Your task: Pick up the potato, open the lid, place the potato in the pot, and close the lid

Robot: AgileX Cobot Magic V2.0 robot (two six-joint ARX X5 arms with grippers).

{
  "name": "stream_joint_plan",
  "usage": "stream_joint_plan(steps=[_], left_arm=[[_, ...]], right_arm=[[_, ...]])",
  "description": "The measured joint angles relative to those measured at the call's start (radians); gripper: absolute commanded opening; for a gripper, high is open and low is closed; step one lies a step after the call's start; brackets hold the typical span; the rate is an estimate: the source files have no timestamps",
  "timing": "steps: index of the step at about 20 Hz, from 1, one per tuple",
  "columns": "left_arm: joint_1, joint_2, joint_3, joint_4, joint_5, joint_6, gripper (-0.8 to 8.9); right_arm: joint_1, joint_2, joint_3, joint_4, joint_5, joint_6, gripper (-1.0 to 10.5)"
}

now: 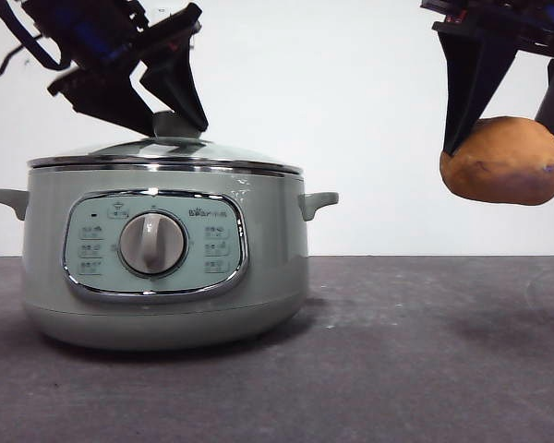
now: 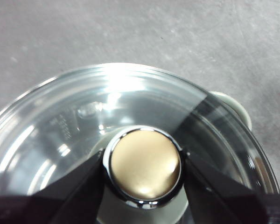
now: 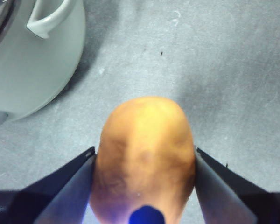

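Pot [image 1: 166, 277]: nearest the front camera and the largest thing shown; it is set on the table [image 1: 397, 369] at the left and centre of the front frame, with its dial turned to the camera. One side handle is seen at the upper left of the right wrist frame.

Lid [image 1: 166, 155]: seated flat on the pot's rim, so the pot is judged closed; its knob [image 2: 145, 165] is at the lower centre of the left wrist frame.

Potato [image 1: 504, 160]: held in the air at the upper right of the front frame, well apart from the pot and clear of the table. Its long axis is seen lying roughly level and across that frame.

Left gripper [image 1: 174, 122]: placed at the upper left of the front frame, over the lid. Its jaws are closed to the knob's width, one on each side, apparently touching it; the lid has not been raised.

Right gripper [image 3: 144, 161]: its jaws are spread to the potato's width and pressed against its two flanks, so it is carried.

Key relation: the pot lies to the left of the potato in the front frame, at a lower level. The lid is judged to need lifting away by the left gripper before the potato can be brought across.
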Motion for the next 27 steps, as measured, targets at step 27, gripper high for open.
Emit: stream_joint_plan(steps=[27], left_arm=[[0.006, -0.894, -0.007, -0.312, -0.28, 0.082, -0.08]], right_arm=[[0.228, 0.774, 0.769, 0.151, -0.105, -0.248, 0.0]])
